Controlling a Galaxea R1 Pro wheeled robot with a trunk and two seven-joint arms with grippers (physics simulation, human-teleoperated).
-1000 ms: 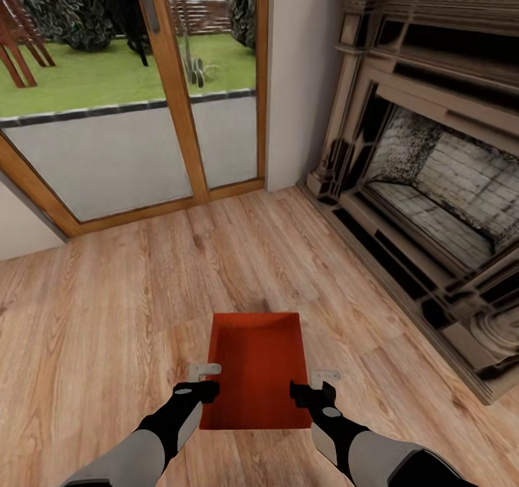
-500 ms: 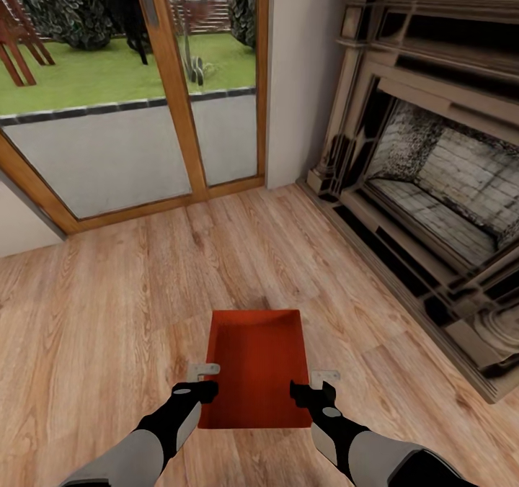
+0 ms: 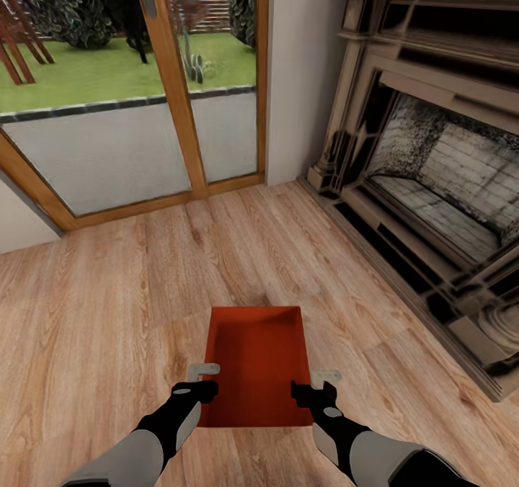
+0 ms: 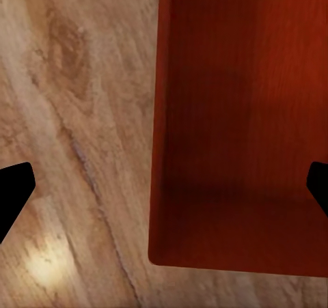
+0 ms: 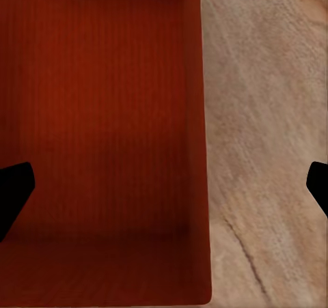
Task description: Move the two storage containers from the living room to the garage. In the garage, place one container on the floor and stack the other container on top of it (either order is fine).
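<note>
The left gripper point(image 3: 205, 375) has its jaws wide open. In the left wrist view its two black fingertips point(image 4: 15, 193) sit far apart, one over the wood floor point(image 4: 75, 117) and one over the inside of the storage container point(image 4: 239, 117). So the jaws straddle the left wall of the bin. I cannot tell if a finger touches that wall.

The right gripper point(image 3: 311, 382) is wide open too. In the right wrist view one black fingertip point(image 5: 14, 192) is over the red inside of the bin and the other is over the floor, so the jaws straddle the right wall. Here too I cannot tell if they touch it.

The storage container is an orange-red box with an open top and smooth walls. It sits between the two grippers, with its near end by the fingers and its far end pointing away from the robot. Nothing can be seen inside it. There is no writing or label to read on it.

The wood plank floor is light brown and lies all around the bin. To the far right stands a big dark fireplace point(image 3: 432, 184) with a brick back. To the far left is a glass door with a wood frame point(image 3: 173, 98). Through the glass there is a grey path, green grass and bushes.
</note>
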